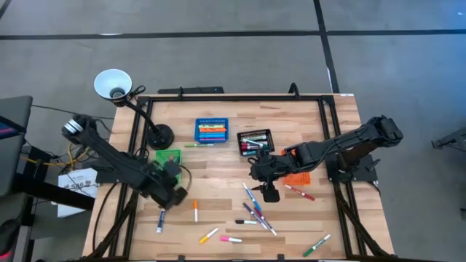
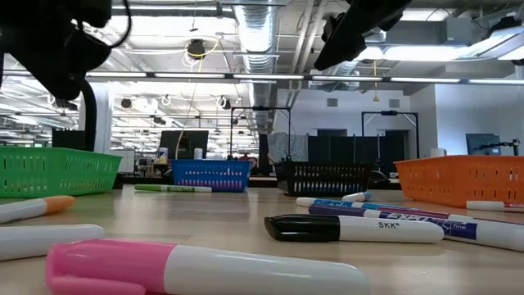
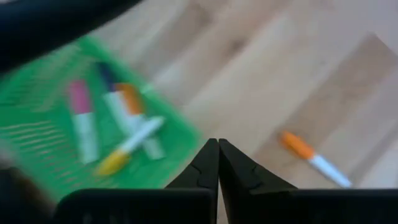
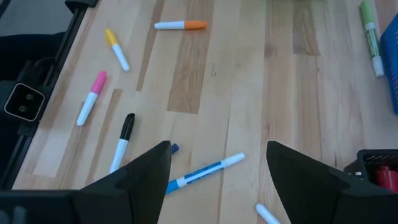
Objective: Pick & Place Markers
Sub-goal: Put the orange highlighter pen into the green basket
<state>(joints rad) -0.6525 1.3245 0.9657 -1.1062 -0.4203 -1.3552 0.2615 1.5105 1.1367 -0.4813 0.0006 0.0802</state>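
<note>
Markers: I see thin pen-like markers (image 1: pixel 256 212) lying loose on the wooden table (image 1: pixel 218 175); some lie in the green plastic bin (image 3: pixel 56 124).
Right gripper (image 4: pixel 217 165): my fingers are spread wide, empty, above the loose markers.
Left gripper (image 3: pixel 217 163): pinched closed, empty, beside the green bin.

In the left wrist view, the green bin (image 3: pixel 93 124) and its markers (image 3: pixel 134 143) are blurring at left; the low view's lower edge is cropping the pink marker (image 2: pixel 205 266).

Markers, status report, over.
Left gripper shut, empty, by green bin. Right gripper open over loose markers. Nothing in the way.
</note>
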